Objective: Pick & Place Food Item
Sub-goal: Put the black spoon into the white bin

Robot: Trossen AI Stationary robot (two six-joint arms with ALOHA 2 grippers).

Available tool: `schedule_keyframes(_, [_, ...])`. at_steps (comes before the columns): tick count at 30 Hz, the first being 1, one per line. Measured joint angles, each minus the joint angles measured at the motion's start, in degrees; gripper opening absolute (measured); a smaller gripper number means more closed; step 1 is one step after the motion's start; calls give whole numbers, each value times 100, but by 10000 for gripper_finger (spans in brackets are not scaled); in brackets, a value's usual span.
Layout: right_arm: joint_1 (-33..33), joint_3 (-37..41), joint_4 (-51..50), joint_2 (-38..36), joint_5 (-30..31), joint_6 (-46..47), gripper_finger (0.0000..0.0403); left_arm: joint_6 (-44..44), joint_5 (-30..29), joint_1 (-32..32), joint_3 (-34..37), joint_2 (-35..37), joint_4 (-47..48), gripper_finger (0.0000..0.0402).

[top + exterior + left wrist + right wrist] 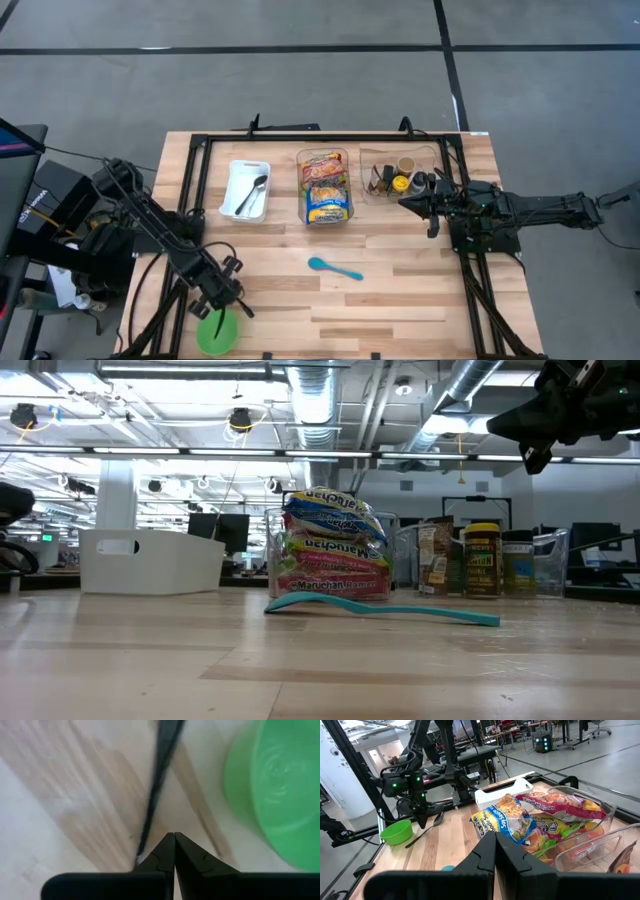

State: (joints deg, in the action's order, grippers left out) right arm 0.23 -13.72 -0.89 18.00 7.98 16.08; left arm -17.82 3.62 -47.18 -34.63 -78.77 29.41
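From above, the right gripper (412, 204) hovered with fingers pressed together, empty, by the bin of jars, well to the right of the noodle packets (326, 187) in the clear middle bin (343, 155); the left gripper (226, 300), also pinched closed and empty, sat by the green bowl (216, 333). In the right wrist view the packets (530, 822) lay ahead of the gripper (495, 845). Best bet: open wide first, then descend on the top packet.
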Motion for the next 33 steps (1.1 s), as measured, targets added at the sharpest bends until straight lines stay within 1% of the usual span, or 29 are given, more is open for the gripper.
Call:
schedule_keyframes(2, [2,0,0,-2,0,0,0,29,-88,0,0,20,80,0])
schedule_keyframes(4, [1,1,0,-1,-1,0,0,258,-163,0,0,23,188,0])
schedule_keyframes(8, [2,0,0,-1,-2,0,0,522,-180,0,0,25,241,2])
schedule_keyframes(18, [0,0,0,-2,0,-2,0,556,-217,0,0,26,244,6])
schedule_keyframes(21, [1,0,0,-1,-1,0,0,544,-217,0,-1,29,245,19])
schedule_keyframes(29, [0,0,0,-1,-1,0,0,541,-217,0,-2,29,249,71])
schedule_keyframes(33, [0,0,0,-1,-1,0,0,541,-217,0,-38,29,257,84])
